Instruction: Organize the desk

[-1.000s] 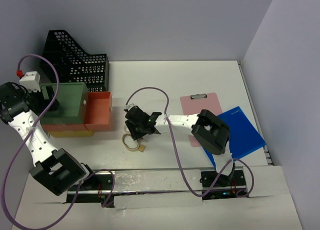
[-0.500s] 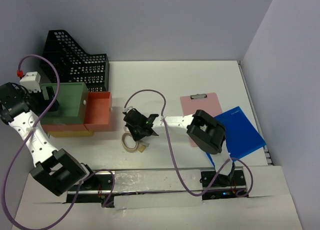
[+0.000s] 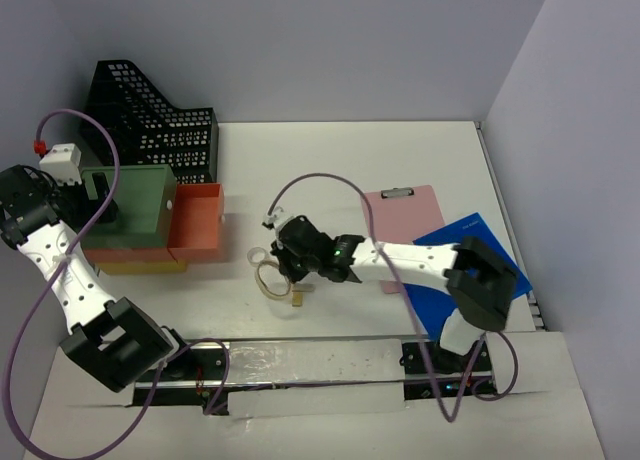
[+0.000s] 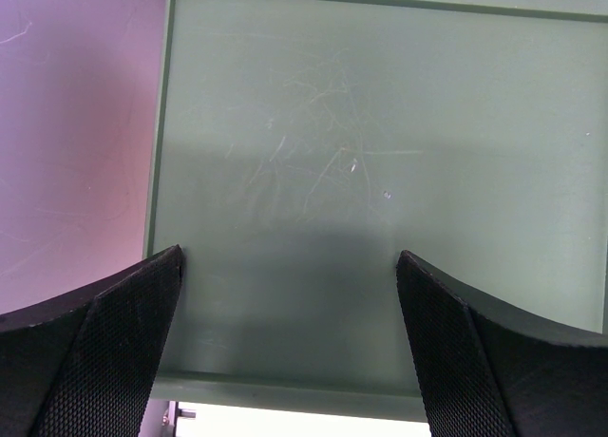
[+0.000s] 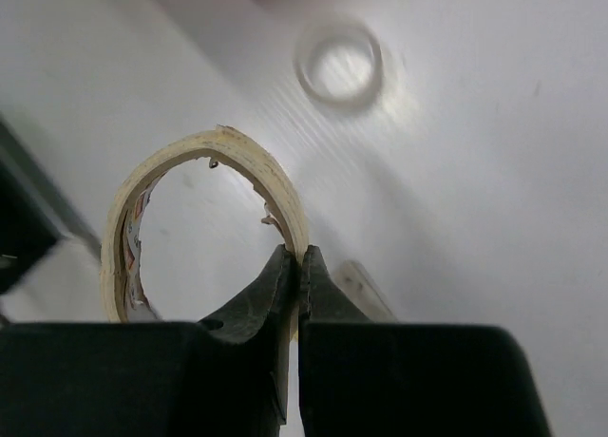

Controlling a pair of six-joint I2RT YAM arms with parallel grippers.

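Nearest me, the white counter (image 3: 330, 160) runs from the arm bases out to the lavender walls, spreading under everything here. Just beyond the bases, near the middle, the right claw (image 3: 286, 269) is pinched tight on the wall of a cream tape roll (image 5: 249, 159), 1 finger inside the ring and 1 outside, with almost no gap between them. From the wrist, a faint pale ring (image 5: 339, 62) shows on the surface past the roll, too blurred for me to tell what it is. To the right, a blue folder (image 3: 490, 260) lies flat, and a pink clipboard (image 3: 405, 210) lies just behind it, their edges overlapping. Over on the left, the left claw (image 4: 290, 351) hangs spread wide above a green tray (image 3: 140, 205), gripping nothing, its left finger near the tray's left edge and its right one over the middle. An orange box (image 3: 197, 223) sits against the tray's right side. Farthest back on the left stands a black mesh file rack (image 3: 150, 120).
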